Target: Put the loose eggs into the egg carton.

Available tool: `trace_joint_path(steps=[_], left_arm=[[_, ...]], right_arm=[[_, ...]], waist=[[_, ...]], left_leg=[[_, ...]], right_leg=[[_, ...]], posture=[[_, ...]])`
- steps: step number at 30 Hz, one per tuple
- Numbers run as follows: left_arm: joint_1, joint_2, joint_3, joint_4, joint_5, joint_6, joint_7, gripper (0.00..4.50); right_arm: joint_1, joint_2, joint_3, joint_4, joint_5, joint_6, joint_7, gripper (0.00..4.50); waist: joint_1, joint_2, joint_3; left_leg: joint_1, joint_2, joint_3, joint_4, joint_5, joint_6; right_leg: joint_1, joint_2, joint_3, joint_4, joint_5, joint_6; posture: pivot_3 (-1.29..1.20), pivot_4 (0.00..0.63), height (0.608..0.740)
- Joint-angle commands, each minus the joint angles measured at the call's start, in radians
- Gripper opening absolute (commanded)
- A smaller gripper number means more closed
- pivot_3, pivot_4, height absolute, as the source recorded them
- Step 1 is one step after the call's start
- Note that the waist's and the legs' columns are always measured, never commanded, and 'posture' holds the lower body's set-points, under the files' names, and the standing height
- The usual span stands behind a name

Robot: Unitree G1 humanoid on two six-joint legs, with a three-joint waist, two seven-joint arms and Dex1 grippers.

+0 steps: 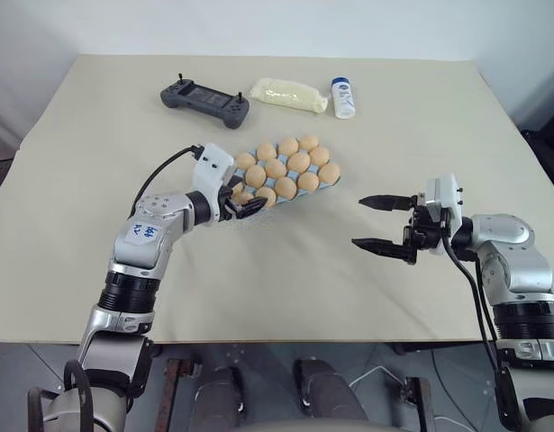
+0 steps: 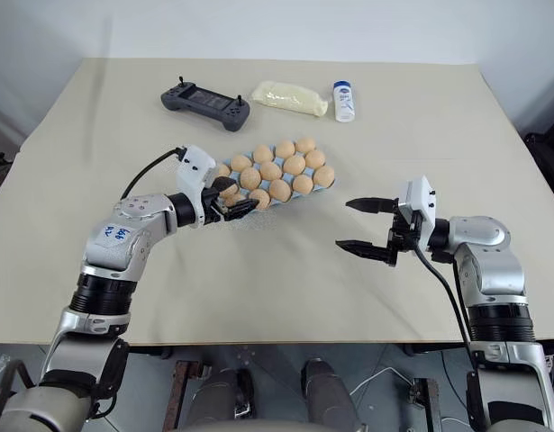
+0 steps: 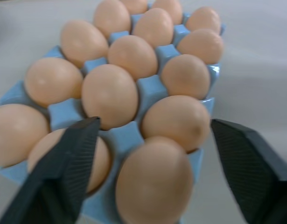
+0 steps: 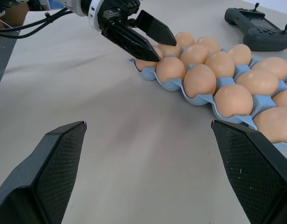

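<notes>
The egg carton (image 1: pixel 328 177), its cups filled with eggs (image 1: pixel 286 169), lies mid-bench (image 1: pixel 96 126) on the bare beige top. The left hand (image 1: pixel 243 200) spreads wide, empty, at its near corner; the right hand (image 1: pixel 382 222) gapes empty, well apart. Pale wall behind.

- The light-blue moulded egg carton (image 1: pixel 333 176), lidless, lies flat near the middle of the beige counter (image 1: pixel 286 279), set at a slant to its edges.
- The smooth orange-tan oval eggs (image 1: pixel 286 167) sit upright in its round cups, in three rows touching or almost touching their neighbours; every cup that can be seen holds one, about a dozen, though the corner nearest the left arm is partly hidden.
</notes>
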Motion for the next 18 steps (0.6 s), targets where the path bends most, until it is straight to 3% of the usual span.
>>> trace_joint_path(steps=[1, 7, 15, 18], left_arm=[[-0.012, 0.019, 0.03, -0.05, -0.012, 0.018, 0.004, 4.49], [-0.02, 0.073, 0.157, -0.049, -0.055, -0.043, -0.014, 4.49], [0.067, 0.206, 0.314, 0.055, -0.166, -0.219, -0.228, 4.49], [0.129, 0.236, 0.307, 0.061, -0.173, -0.283, -0.319, 4.49]], right_arm=[[-0.014, -0.012, -0.023, -0.009, 0.018, -0.015, 0.001, 4.5], [-0.06, -0.006, -0.014, 0.029, 0.012, -0.031, 0.017, 4.5], [-0.142, 0.014, 0.012, 0.139, -0.014, -0.083, 0.053, 4.5], [-0.162, 0.026, 0.022, 0.171, -0.024, -0.1, 0.066, 4.5]], waist=[[-0.001, 0.0, 0.0], [-0.009, 0.0, 0.0], [-0.025, 0.0, 0.0], [-0.027, 0.0, 0.0]], left_leg=[[0.0, 0.0, 0.0, 0.0, 0.0, 0.0], [0.0, 0.0, 0.001, 0.0, 0.001, 0.0], [0.0, 0.004, 0.002, -0.002, 0.001, -0.001], [0.0, 0.005, 0.002, -0.002, 0.001, -0.001]], right_leg=[[0.0, 0.0, 0.0, 0.0, 0.0, 0.0], [-0.002, 0.0, 0.001, 0.002, 0.0, 0.0], [-0.002, 0.0, 0.0, 0.001, 0.0, 0.0], [-0.002, 0.0, 0.0, 0.001, 0.0, 0.0]], posture=[[0.0, 0.15, 0.74], [0.0, 0.15, 0.74], [0.0, 0.15, 0.74], [0.0, 0.15, 0.74]])
